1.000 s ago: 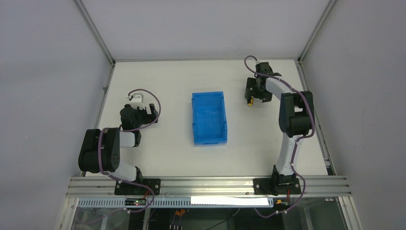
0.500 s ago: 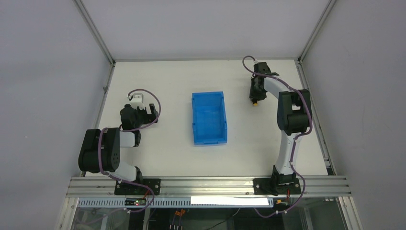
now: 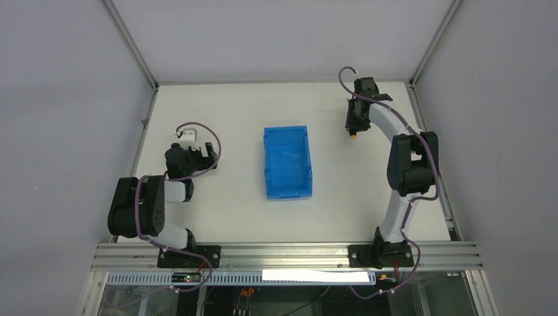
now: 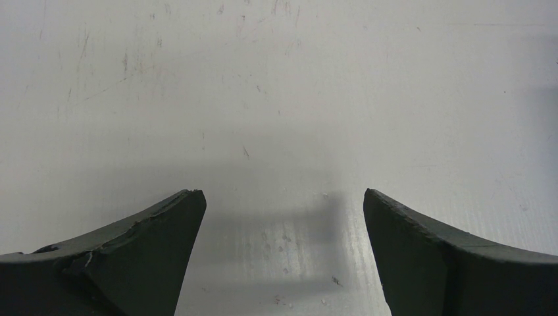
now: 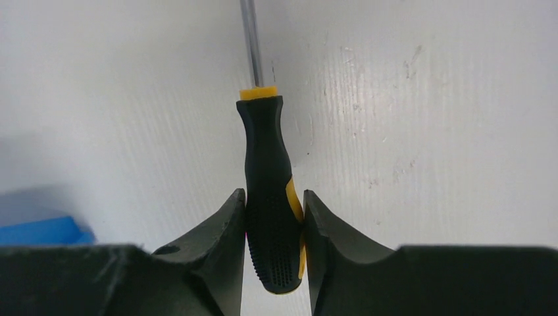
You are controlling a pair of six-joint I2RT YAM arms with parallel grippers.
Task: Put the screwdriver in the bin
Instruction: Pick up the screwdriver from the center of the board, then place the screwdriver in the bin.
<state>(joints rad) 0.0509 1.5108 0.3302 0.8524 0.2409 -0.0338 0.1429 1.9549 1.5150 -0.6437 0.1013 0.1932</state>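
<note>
The screwdriver (image 5: 270, 197) has a black-and-yellow handle and a thin metal shaft that points away from the camera in the right wrist view. My right gripper (image 5: 273, 204) is shut on the handle, one finger pressed to each side. From above, that gripper (image 3: 355, 128) is at the back right of the table, with the handle's yellow end (image 3: 354, 136) showing just below it. The blue open-top bin (image 3: 287, 162) stands at mid-table, left of the right gripper, and a corner of the bin (image 5: 39, 232) shows at the left edge. My left gripper (image 4: 283, 217) is open over bare table.
The left arm (image 3: 148, 204) rests folded at the table's left side. A metal frame rail (image 3: 431, 151) runs along the right edge near the right arm. White walls enclose the table on three sides.
The right gripper's jaws closed on the screwdriver's handle and the gripper shifted slightly right and back. The left arm and the bin have not moved.
</note>
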